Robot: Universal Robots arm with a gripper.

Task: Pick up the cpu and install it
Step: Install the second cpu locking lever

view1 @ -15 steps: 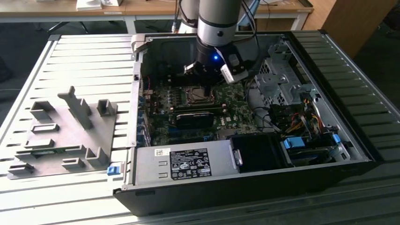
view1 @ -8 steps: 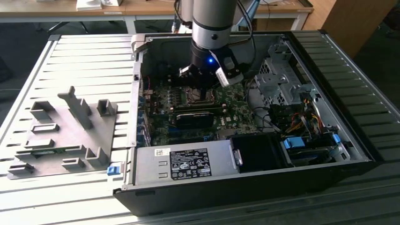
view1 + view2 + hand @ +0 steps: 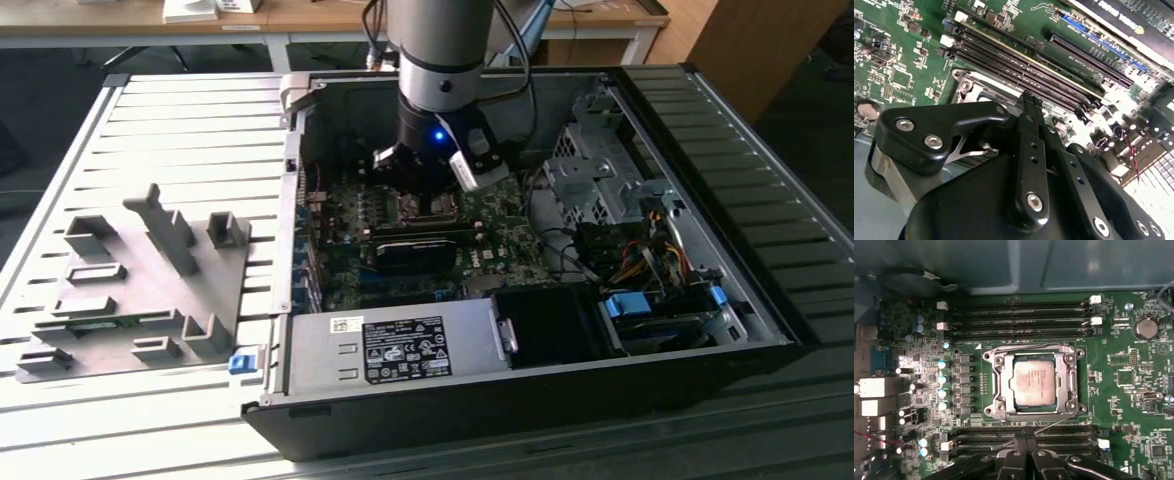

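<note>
My gripper hangs low inside the open computer case, over the motherboard, with both black fingers pressed flat together and nothing pinched between them. In both wrist views the tips meet edge to edge — no gap, no chip.

The cpu already lies in its socket, silvery top up, framed by the metal load plate. From the chip my fingertips sit at about six o'clock, just past the frame's near edge and over the memory slots. A thin wire lever runs out from the frame's five o'clock corner toward my tips.

I judge the picking and placing finished: the chip looks square and level in its seat, and I hold nothing. The step in hand looks like securing it. The next move calls for a light, well-aimed touch with closed tips — the wire is slender and sits close to the slots, so a slip could scrape the board or miss the lever.

In the exterior view, the grey fixture tray lies at nine o'clock from the case.
</note>
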